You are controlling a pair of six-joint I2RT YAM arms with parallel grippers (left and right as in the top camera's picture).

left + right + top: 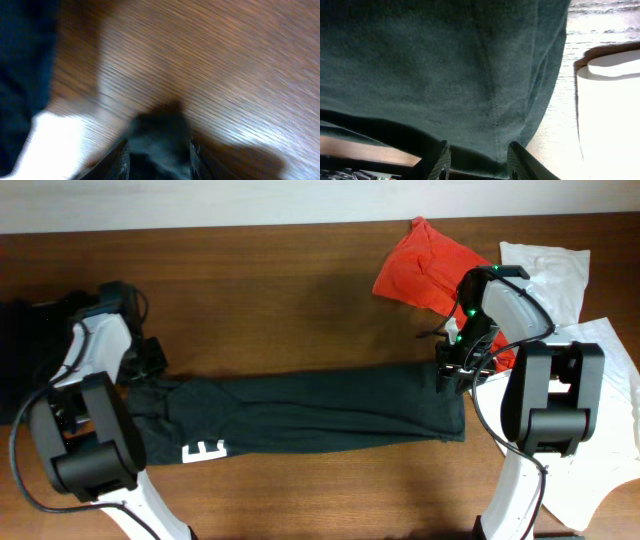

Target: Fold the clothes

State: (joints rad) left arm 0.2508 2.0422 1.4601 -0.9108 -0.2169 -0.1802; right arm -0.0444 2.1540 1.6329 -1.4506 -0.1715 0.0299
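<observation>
A long black T-shirt (320, 410) lies stretched across the wooden table, its white block letters (203, 450) near the left end. My left gripper (150, 367) is at the shirt's left end. The blurred left wrist view shows dark fabric (159, 135) filling the gap of that gripper (159, 157), which is part open. My right gripper (450, 370) is at the shirt's right end. In the right wrist view the shirt's edge (470, 75) sits between the fingers of that gripper (479, 162), part open.
An orange-red shirt (430, 265) lies bunched at the back right. White shirts (555, 265) (610, 110) lie beside and under the right arm's base. A dark heap of clothes (30, 350) lies at the far left edge. Bare wood (300, 290) shows behind the black shirt.
</observation>
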